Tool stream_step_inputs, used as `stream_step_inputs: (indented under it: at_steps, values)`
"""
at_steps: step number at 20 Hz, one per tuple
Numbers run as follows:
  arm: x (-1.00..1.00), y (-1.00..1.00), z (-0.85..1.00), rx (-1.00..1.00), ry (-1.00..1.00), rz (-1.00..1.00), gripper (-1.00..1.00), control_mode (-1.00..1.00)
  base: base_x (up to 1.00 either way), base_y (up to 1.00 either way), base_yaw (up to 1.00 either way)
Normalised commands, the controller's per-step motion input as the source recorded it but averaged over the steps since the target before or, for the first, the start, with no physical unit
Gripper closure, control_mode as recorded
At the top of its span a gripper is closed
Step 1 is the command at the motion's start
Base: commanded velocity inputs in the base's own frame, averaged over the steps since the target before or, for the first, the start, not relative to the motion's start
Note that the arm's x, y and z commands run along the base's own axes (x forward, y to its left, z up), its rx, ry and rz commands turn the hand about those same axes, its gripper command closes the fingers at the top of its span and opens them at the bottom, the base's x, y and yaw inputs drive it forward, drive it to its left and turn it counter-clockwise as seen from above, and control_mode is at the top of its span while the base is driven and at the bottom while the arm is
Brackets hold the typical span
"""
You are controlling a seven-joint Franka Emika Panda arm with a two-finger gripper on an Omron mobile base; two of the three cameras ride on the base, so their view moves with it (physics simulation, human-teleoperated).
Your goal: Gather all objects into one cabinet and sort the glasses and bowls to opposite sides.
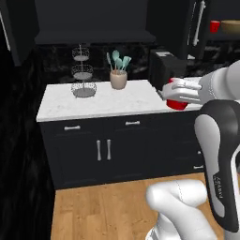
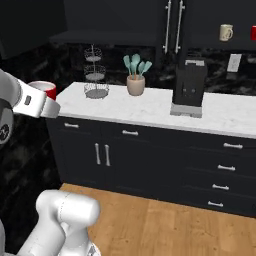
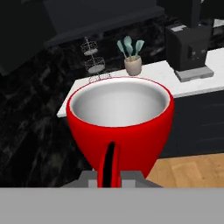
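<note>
— Gripper [image 3: 109, 181] state, please?

— Clamped on a red cup [image 3: 120, 127]. From the hand view the cup sits right above the finger bases, rim up, grey-white inside, with its handle running down between them. The fingertips themselves are visible in front of the cup.

— Where is that cup in the room?

— Held in the air. In the left base view the red cup [image 1: 176, 102] peeks out under the white hand, near the right end of the white marble counter [image 1: 93, 104]. In the right base view the same cup [image 2: 44, 90] sits behind the wrist, off the counter's left end.

— And the other task pieces?

— Up in the black wall cabinet [image 1: 220, 18], on the open shelf: a second red cup [image 1: 214, 26] just beside the wooden bowl [image 1: 230, 26], to its left. From the right base view a cream mug [image 2: 225, 32] stands on that shelf, with a sliver of red [image 2: 253, 33] at the frame's edge. Closed cabinet doors with long silver handles [image 2: 172, 26] are left of the mug.

— What else is on the counter?

— A beige pot of teal utensils [image 2: 135, 84], a three-tier wire stand [image 2: 95, 72] to its left, and a black coffee machine [image 2: 189, 87] to its right. Dark drawers [image 2: 220, 165] run below, over a wood floor [image 2: 165, 225].
</note>
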Motion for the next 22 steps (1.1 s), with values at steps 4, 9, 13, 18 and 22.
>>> stream_step_inputs:
  at_steps: [4, 9, 13, 18, 22]
  values:
    - [0.00, 0.00, 0.00, 0.00, 0.00, 0.00, 1.00, 1.00, -0.09, -1.00, 0.17]
    - [0.00, 0.00, 0.00, 0.00, 0.00, 0.00, 1.00, 1.00, -0.28, -1.00, 0.12]
    - [0.00, 0.00, 0.00, 0.00, 0.00, 0.00, 1.00, 1.00, -0.18, -1.00, 0.11]
    - [0.00, 0.00, 0.00, 0.00, 0.00, 0.00, 1.00, 1.00, 0.05, -0.99, 0.04]
    - [0.00, 0.00, 0.00, 0.00, 0.00, 0.00, 1.00, 1.00, 0.40, -0.58, 0.00]
